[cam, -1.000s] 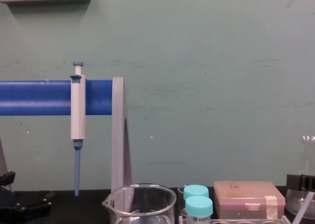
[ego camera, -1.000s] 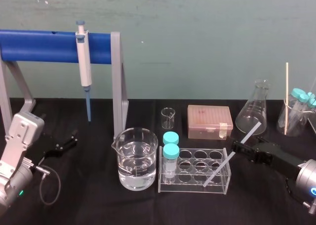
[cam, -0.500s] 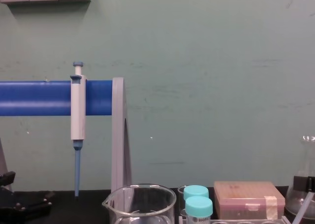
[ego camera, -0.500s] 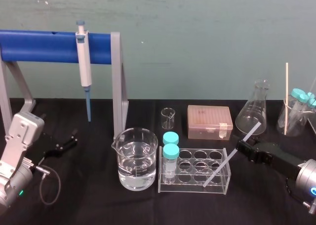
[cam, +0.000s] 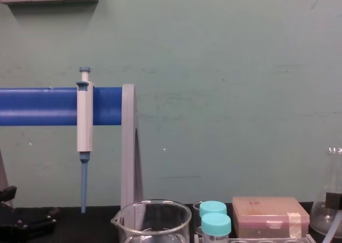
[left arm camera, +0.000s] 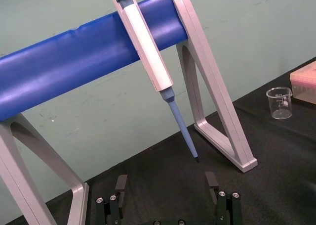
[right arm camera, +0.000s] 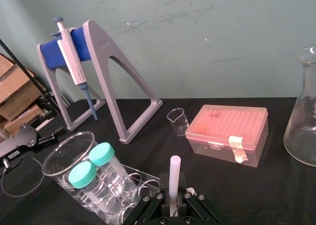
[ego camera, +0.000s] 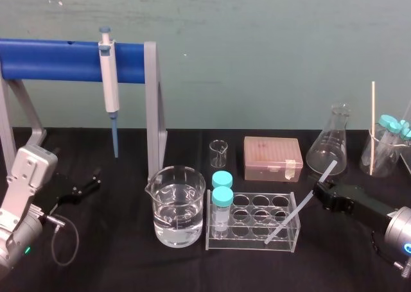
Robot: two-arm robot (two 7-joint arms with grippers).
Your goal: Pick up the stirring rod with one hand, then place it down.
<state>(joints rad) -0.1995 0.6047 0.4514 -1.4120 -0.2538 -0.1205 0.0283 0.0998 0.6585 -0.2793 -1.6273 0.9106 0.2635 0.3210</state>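
Head view: our right gripper (ego camera: 320, 191) is clamped on the stirring rod (ego camera: 292, 213). The stirring rod slants down toward our left, its lower end inside the clear tube rack (ego camera: 237, 244). Our left gripper (ego camera: 90, 181) lies on the black table (ego camera: 115, 266), well apart at the left.

Left wrist view: we see the left gripper (left arm camera: 167, 183) spread wide above the table.

Right wrist view: the stirring rod (right arm camera: 174, 173) stands pinched in the right gripper (right arm camera: 173, 205).

Chest view: the stirring rod (cam: 332, 229) slants at the lower right corner.
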